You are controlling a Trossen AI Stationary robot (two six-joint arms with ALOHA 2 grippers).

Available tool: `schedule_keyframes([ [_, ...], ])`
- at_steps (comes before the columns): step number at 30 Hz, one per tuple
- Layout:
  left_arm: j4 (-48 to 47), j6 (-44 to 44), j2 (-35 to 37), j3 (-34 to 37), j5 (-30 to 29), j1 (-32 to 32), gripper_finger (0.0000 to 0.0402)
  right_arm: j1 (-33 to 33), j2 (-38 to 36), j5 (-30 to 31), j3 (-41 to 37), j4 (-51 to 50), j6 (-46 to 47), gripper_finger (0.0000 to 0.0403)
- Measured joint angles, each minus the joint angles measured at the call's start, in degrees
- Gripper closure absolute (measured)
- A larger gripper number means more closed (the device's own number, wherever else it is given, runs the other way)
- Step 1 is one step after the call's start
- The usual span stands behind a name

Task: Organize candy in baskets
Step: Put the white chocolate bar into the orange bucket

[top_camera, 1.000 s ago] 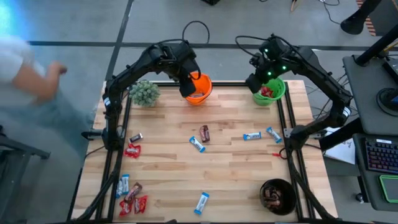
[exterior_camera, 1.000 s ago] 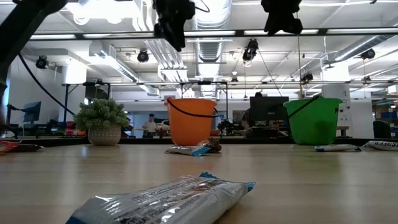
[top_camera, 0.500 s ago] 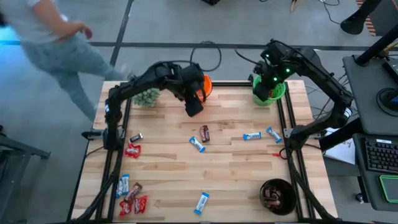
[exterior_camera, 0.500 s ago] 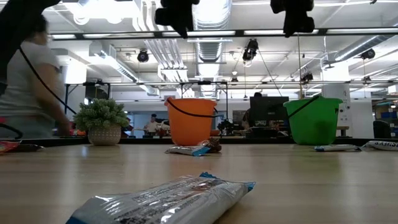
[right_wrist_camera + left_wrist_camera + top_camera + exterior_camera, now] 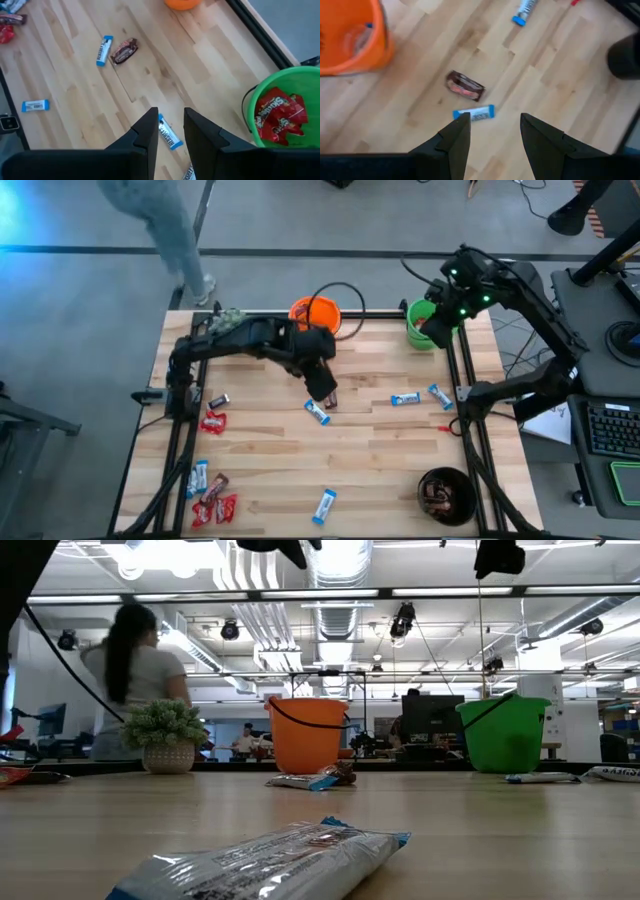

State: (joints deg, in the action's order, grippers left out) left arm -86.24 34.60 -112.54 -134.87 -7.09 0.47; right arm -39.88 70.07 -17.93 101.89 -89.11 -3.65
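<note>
Your left gripper hung open and empty at centre frame above a brown candy; your right gripper, also open and empty, hovered upper right beside the green basket.

My left arm reaches in over mid-surface, left end effector pointed down, fingers parted, nothing between them. My right arm is raised high at the far right corner, right end effector fingers slightly apart, empty.

3 baskets: 1 at far centre, 1 far right, 1 near right. Candy lies scattered between them, some clustered near left.
</note>
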Motion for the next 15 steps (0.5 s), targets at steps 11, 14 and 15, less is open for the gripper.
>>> schedule_keyframes([
  [11, 0.4, 9.8, -3.5, 0.0, 0.1, -9.0, 0.0247, 0.0, -1.4, 0.0, 0.0, 0.4, -0.9, 0.0327],
  [14, 0.5, 12.2, -4.7, 0.0, 0.1, -11.5, 0.0247, 0.0, -1.4, 0.0, 0.0, 0.3, -0.9, 0.0323],
  [15, 0.6, 13.1, -5.2, 0.0, 0.1, -12.2, 0.0247, 0.0, -1.4, 0.0, 0.0, 0.2, -0.9, 0.0322],
])
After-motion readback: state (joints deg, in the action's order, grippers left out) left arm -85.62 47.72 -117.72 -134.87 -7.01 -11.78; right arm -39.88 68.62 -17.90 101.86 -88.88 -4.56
